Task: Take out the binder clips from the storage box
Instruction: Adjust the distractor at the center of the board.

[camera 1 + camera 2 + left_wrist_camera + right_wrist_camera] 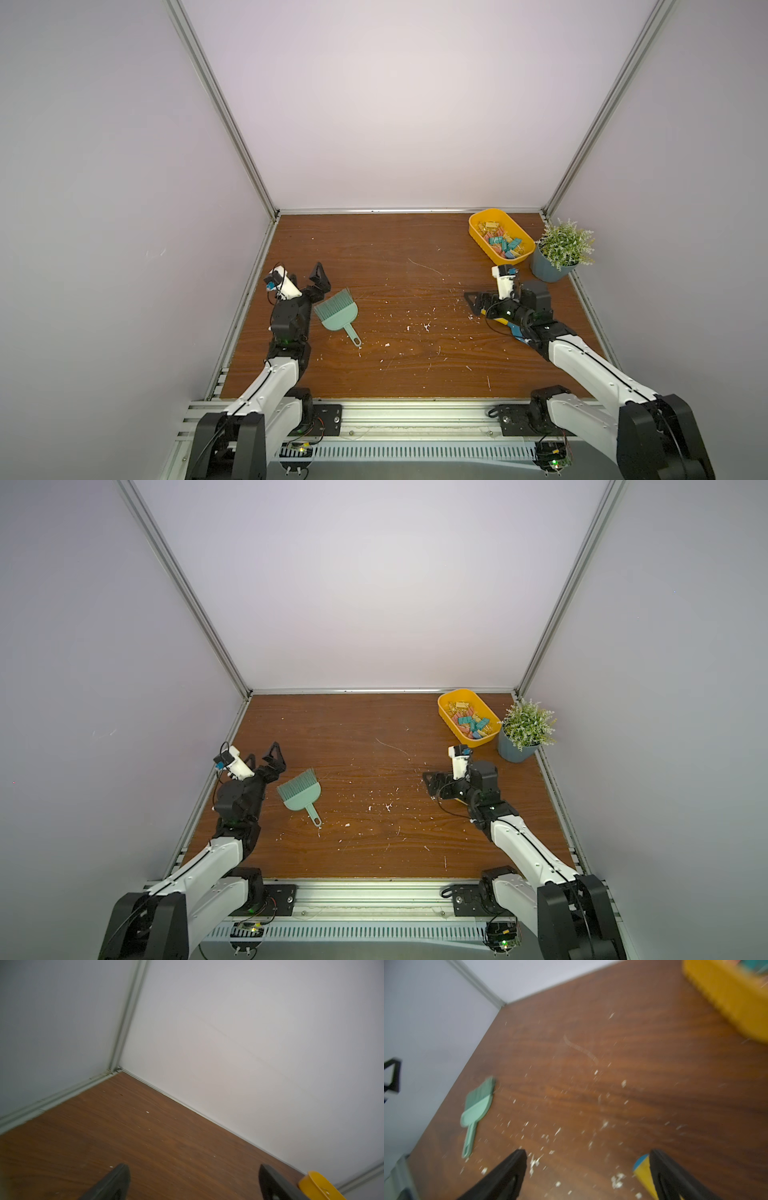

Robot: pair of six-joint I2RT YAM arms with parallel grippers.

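The binder clips (500,243) lie heaped inside the storage box (473,229). My right fingers (506,1176), open and empty, sit near its short end, aimed sideways past it; my left fingers (114,1182), open too, are well apart.

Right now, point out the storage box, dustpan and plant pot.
storage box (496,216), a top view, far inner wall.
dustpan (338,318), a top view, pan.
plant pot (550,271), a top view, front wall.

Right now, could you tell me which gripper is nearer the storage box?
The right. The right gripper sits just in front of the storage box; the left gripper is across the table, beside the dustpan.
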